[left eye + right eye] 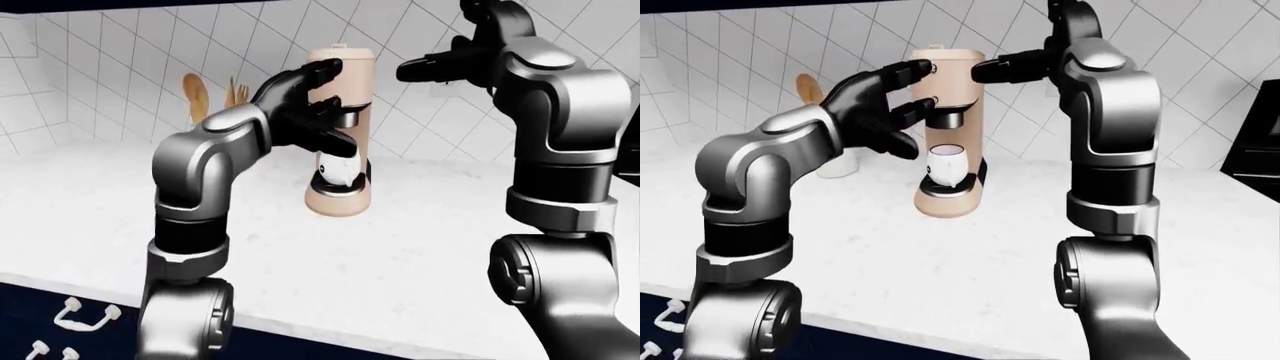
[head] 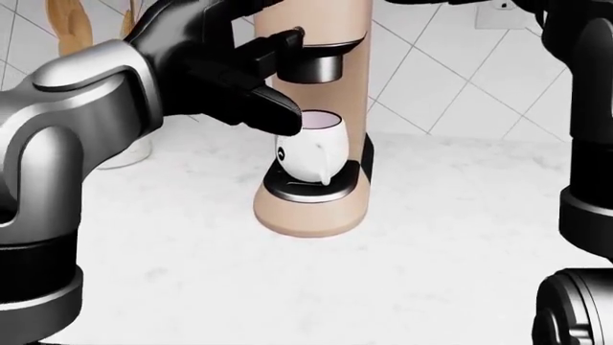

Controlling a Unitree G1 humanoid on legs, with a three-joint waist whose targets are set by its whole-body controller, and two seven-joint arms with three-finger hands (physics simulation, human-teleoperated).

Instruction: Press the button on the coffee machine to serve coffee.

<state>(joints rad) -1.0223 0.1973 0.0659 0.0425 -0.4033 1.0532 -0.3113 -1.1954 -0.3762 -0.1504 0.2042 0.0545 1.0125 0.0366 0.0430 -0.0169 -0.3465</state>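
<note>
Standing upright on the counter [image 1: 1060,247], the coffee machine [image 1: 948,97] lay just right of the left hand [image 1: 880,101], fingers spread and empty; the right hand [image 1: 1015,67], also open, hovered right of its top.

No readable text anywhere. Coffee machine [image 1: 948,112]: plain beige body, no brand, no label, no numbers. White cup [image 2: 311,147] under the spout has a small dark mark on its side, too small to read. Wall tiles [image 1: 90,67] blank. Table [image 1: 940,262] plain marble-look, no signs. Black appliance [image 1: 1255,142] at right edge of right-eye view: no lettering visible.
</note>
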